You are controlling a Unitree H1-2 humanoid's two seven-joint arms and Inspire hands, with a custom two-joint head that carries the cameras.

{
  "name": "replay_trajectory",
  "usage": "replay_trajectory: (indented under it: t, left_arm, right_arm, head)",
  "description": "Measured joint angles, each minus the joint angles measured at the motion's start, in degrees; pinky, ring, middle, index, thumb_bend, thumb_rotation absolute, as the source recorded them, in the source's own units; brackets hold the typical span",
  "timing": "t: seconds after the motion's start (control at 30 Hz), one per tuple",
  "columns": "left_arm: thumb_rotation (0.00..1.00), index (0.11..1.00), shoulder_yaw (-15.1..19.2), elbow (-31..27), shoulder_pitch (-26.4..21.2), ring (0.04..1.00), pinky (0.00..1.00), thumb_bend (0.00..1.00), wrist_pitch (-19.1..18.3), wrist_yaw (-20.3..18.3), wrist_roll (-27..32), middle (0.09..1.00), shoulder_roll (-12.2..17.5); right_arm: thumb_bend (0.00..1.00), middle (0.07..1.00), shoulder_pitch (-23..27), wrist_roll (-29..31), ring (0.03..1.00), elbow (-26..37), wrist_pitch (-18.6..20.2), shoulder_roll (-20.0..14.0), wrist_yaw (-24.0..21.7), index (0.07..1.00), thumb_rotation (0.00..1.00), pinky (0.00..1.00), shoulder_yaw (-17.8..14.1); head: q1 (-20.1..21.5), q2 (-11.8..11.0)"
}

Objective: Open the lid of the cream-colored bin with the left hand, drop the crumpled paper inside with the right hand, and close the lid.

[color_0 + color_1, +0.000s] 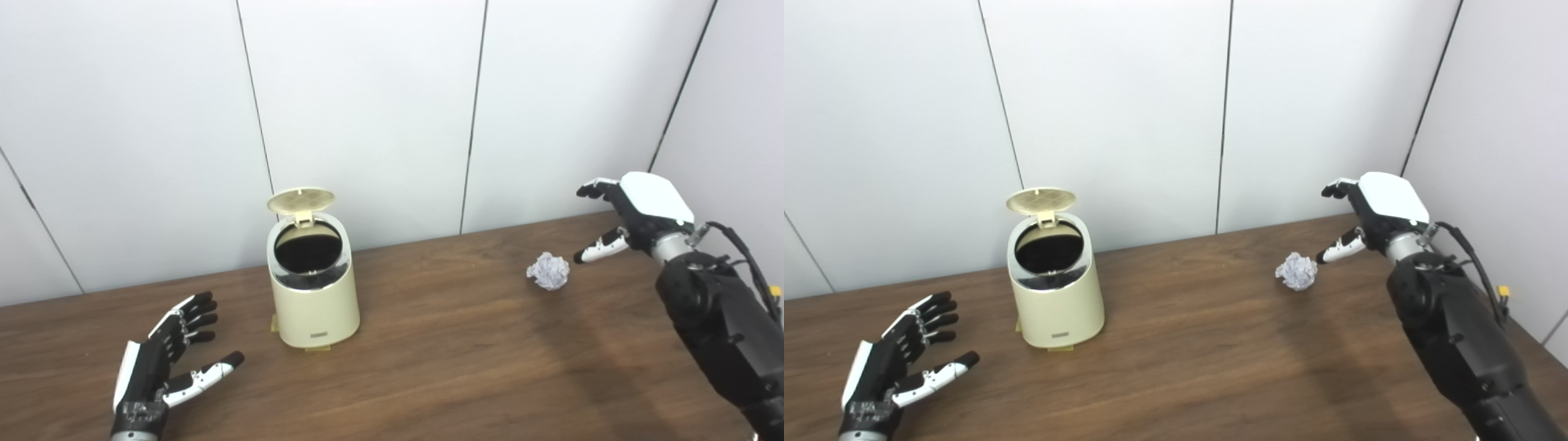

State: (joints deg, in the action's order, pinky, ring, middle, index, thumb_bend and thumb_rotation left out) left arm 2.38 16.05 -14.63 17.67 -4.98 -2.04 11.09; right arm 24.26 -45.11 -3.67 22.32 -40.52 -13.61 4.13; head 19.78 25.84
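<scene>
The cream-colored bin (315,294) stands on the wooden table left of centre, its round lid (301,201) flipped up and back so the dark inside shows. A crumpled white paper ball (549,271) lies on the table to the right. My right hand (631,214) hovers just right of and above the paper, open, fingers spread and not touching it. My left hand (168,352) rests low at the front left, open, palm facing right, well apart from the bin.
The brown wooden table (441,355) runs back to a white panelled wall (367,110). My black right forearm (716,324) crosses the table's right side.
</scene>
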Motion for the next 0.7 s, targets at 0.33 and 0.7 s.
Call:
replay_trajectory:
  t: [0.33, 0.7]
  left_arm:
    - [0.0, 0.85, -0.1, 0.0, 0.0, 0.777, 0.68, 0.72, 0.0, -0.1, 0.0, 0.812, 0.0]
    - [0.02, 0.853, -0.1, -0.4, 0.1, 0.792, 0.7, 0.72, 0.0, -0.2, -0.1, 0.816, 0.1]
  right_arm:
    - [0.87, 0.78, 4.1, -0.3, 0.811, -10.3, -0.3, 0.2, -3.7, 0.78, 0.25, 0.69, 5.1]
    - [0.87, 0.768, 7.3, -0.4, 0.791, -20.0, -2.6, 2.5, -1.2, 0.792, 0.32, 0.68, 9.9]
  head:
    - [-0.4, 0.4]
    - [-0.6, 0.6]
